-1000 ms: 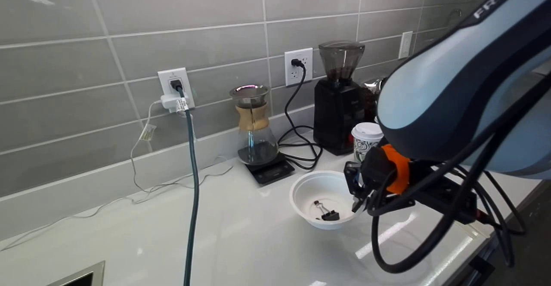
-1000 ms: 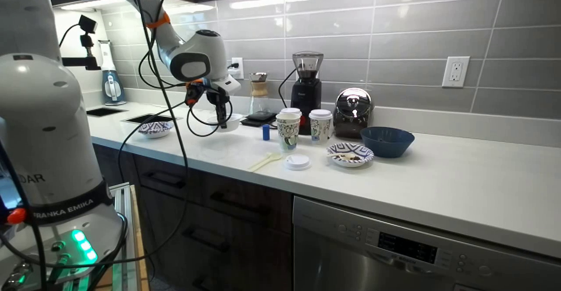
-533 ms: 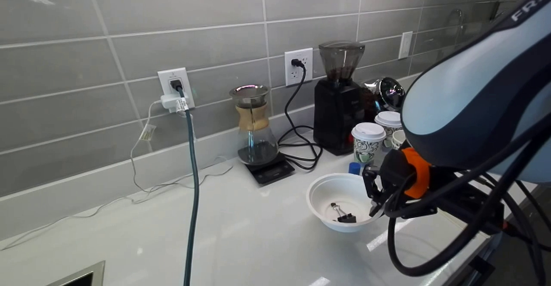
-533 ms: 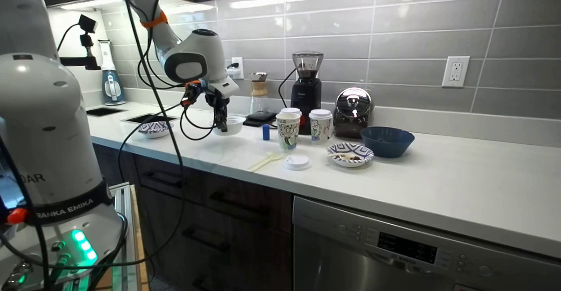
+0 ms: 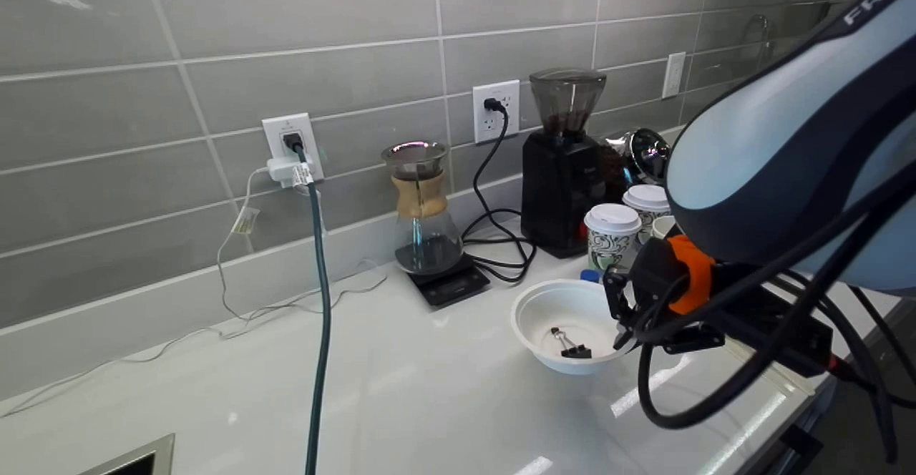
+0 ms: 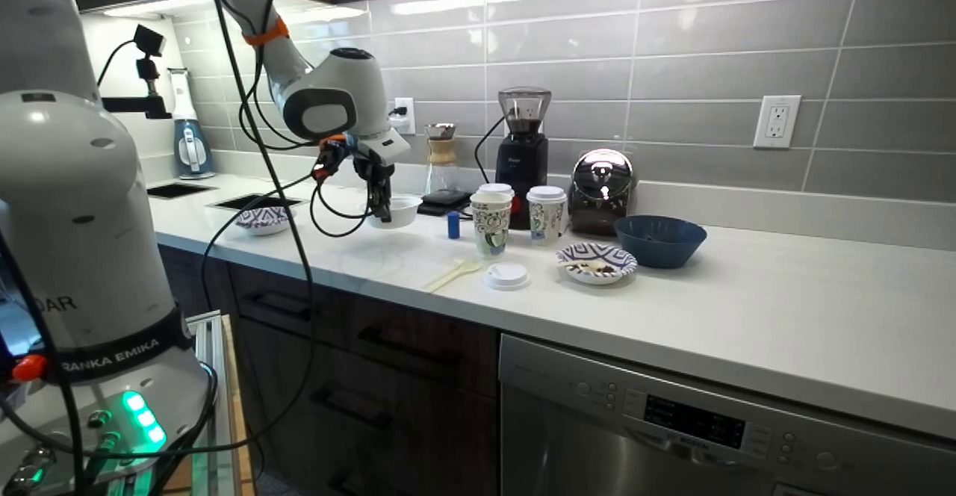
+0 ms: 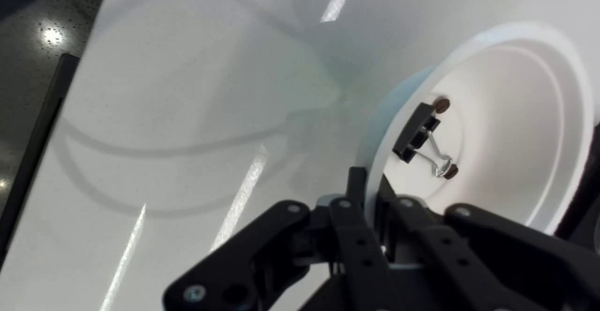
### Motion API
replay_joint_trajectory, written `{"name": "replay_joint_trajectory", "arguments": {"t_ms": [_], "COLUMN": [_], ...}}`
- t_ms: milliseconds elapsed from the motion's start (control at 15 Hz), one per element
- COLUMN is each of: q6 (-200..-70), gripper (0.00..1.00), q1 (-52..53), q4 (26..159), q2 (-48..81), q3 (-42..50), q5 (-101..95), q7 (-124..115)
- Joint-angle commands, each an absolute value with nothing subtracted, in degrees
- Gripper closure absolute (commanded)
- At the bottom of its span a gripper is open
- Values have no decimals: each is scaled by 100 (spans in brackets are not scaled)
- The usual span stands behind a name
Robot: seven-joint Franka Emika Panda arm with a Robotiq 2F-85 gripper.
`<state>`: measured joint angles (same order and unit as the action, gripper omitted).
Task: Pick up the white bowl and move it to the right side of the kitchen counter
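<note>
The white bowl [image 5: 537, 328] is wide and shallow. It holds a black binder clip [image 5: 575, 352] and small dark bits, also seen in the wrist view. My gripper [image 7: 371, 191] is shut on the bowl's rim, one finger outside and one inside the wall. In an exterior view the gripper [image 5: 624, 335] grips the side of the bowl nearest the arm. The bowl [image 6: 403, 212] appears held a little above the white kitchen counter [image 6: 784, 287], slightly tilted in the wrist view [image 7: 511, 128]. The gap under it cannot be judged exactly.
Lidded paper cups [image 6: 491, 223], a small blue cylinder [image 6: 453, 225], a coffee grinder [image 6: 522, 156] and a glass carafe [image 5: 429, 239] stand near the bowl. Farther along are a blue-patterned plate [image 6: 616, 261], a dark blue bowl [image 6: 660, 242], a white lid [image 6: 507, 276] and a pale spoon [image 6: 452, 275].
The arm and bowl shift toward the paper cups, dip slightly, then rise slightly by now. The bowl now covers more of the blue cylinder in an exterior view. The grip stays the same.
</note>
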<state>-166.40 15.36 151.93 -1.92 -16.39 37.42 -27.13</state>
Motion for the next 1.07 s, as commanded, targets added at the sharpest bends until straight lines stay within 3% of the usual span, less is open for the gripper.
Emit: {"name": "replay_joint_trajectory", "arguments": {"t_ms": [0,1000], "q6": [-16531,-15885], "gripper": [99,99], "q1": [1443,762], "q4": [14865,14804], "q2": [-199,-82], "q3": [-1427,-700], "q5": [4132,3939], "q7": [-2580,-2608]}}
